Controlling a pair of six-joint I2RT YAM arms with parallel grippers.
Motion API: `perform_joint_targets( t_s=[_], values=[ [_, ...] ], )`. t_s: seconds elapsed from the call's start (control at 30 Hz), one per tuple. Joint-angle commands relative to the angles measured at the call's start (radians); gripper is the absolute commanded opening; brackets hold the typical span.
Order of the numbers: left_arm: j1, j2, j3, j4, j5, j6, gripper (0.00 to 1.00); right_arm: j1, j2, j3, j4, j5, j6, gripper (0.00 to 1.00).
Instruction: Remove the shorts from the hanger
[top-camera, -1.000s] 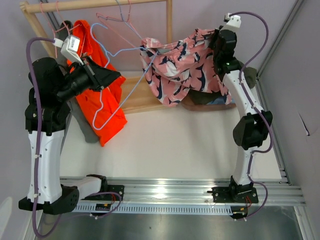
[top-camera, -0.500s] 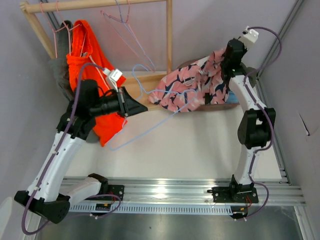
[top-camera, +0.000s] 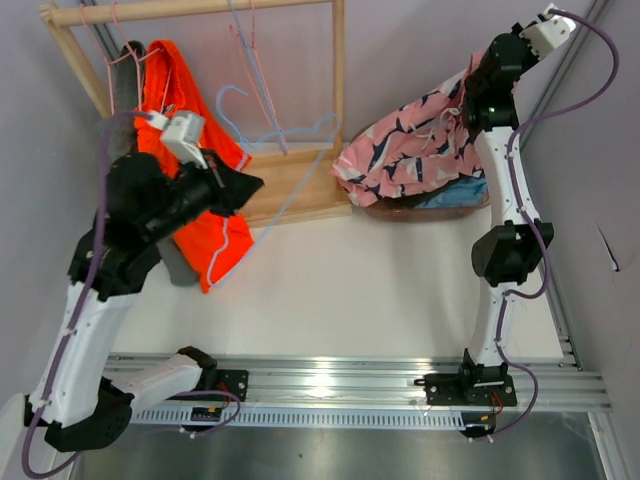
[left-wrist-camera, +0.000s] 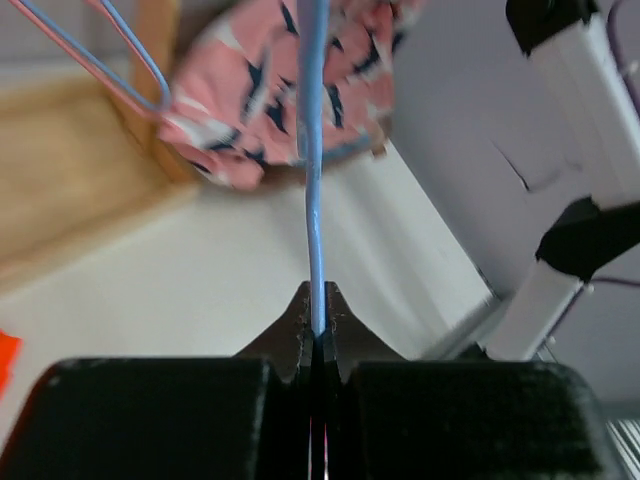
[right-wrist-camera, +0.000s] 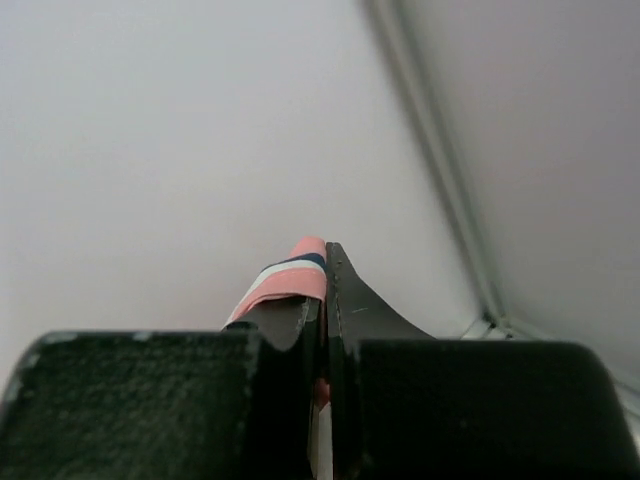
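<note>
Two clamped grippers right now: your right gripper (right-wrist-camera: 322, 290) is pinched tight on a fold of the pink floral shorts (top-camera: 410, 150), hanging them over the table's far right corner. Your left gripper (left-wrist-camera: 316, 325) is squeezed onto the wire of the bare blue hanger (left-wrist-camera: 312, 200). That pair looks free to me, so next you'd let it drop there, ditch the hanger, and go for the orange shorts (top-camera: 175, 85) at the far left corner.

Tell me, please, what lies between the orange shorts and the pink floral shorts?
In the top view, the light blue hanger, held by the left gripper, and the wooden rack lie between the orange shorts and the pink floral shorts.
</note>
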Motion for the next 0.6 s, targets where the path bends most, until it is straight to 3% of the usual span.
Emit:
perform_joint_targets(
  t_s=[0.0, 0.07, 0.17, 0.23, 0.27, 0.3, 0.37, 0.47, 0.57],
  values=[
    [-0.002, -0.032, 0.134, -0.092, -0.283, 0.111, 0.00, -0.011, 0.107, 0.155, -0.020, 0.141, -0.126, 0.00],
    [-0.002, -0.026, 0.190, -0.110, -0.348, 0.125, 0.00, -0.012, 0.089, 0.092, 0.052, 0.156, -0.151, 0.00],
    [-0.002, -0.012, 0.240, -0.130, -0.462, 0.137, 0.00, -0.012, 0.072, 0.051, -0.018, 0.103, -0.122, 0.00],
    [0.000, 0.001, 0.278, -0.133, -0.558, 0.159, 0.00, -0.011, 0.025, -0.037, -0.111, 0.002, -0.024, 0.14],
    [0.000, 0.009, 0.293, -0.132, -0.597, 0.168, 0.00, -0.008, 0.002, -0.080, -0.123, -0.132, 0.008, 0.48],
    [0.002, 0.018, 0.328, -0.132, -0.657, 0.191, 0.00, -0.003, -0.049, -0.181, -0.123, -0.205, 0.054, 0.70],
    [0.005, 0.053, 0.364, -0.129, -0.699, 0.228, 0.00, 0.029, -0.095, -0.264, -0.170, -0.290, 0.083, 0.99],
    [0.017, 0.118, 0.460, -0.123, -0.788, 0.275, 0.00, 0.080, -0.198, -0.422, -0.215, -0.289, 0.132, 0.99],
    [0.053, 0.182, 0.510, -0.098, -0.799, 0.294, 0.00, 0.173, -0.368, -0.695, -0.146, -0.284, 0.177, 0.99]
  ],
)
